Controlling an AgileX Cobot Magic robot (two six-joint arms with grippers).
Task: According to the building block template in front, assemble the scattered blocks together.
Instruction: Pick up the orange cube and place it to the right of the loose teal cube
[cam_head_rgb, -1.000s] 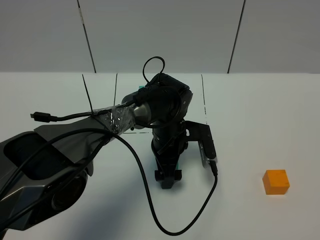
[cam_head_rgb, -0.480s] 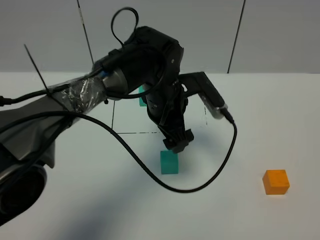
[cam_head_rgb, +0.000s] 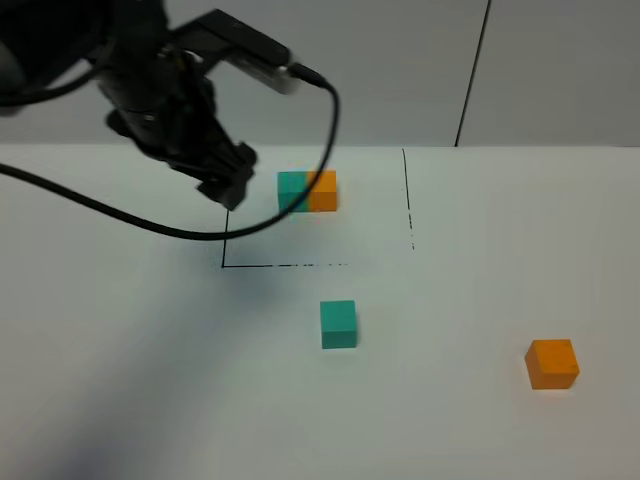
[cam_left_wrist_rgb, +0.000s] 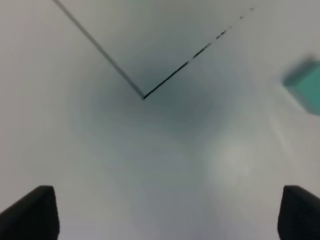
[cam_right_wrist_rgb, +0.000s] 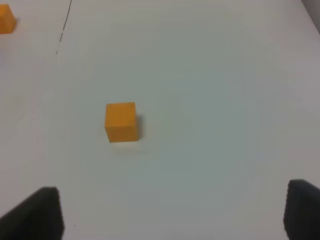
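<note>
What's changed: the left claw (cam_head_rgb: 226, 188) is no longer down over the teal block (cam_head_rgb: 338, 324). It's been pulled up and away to the far left, and is now seen just left of the template (cam_head_rgb: 308, 191).
Left claw: spread wide in its wrist view, with nothing held between the fingers.
Teal block: left standing alone on the tabletop (cam_head_rgb: 120, 400), just on the near side of the black line (cam_head_rgb: 285, 265) and in front of the template. It hasn't been shifted since half a second ago, so it looks let go for good.
Orange block (cam_head_rgb: 552, 363): not budged at all, parked well apart to the right of the teal one.
Right claw (cam_right_wrist_rgb: 172, 215): also held wide and empty. The orange block is seen ahead of it in its wrist view, not yet between the fingers.
Template: teal on the left, orange on the right, joined side to side.
What it means: the teal half can probably be called placed. The orange block is likely to be fetched next and set touching the teal one's right side.
</note>
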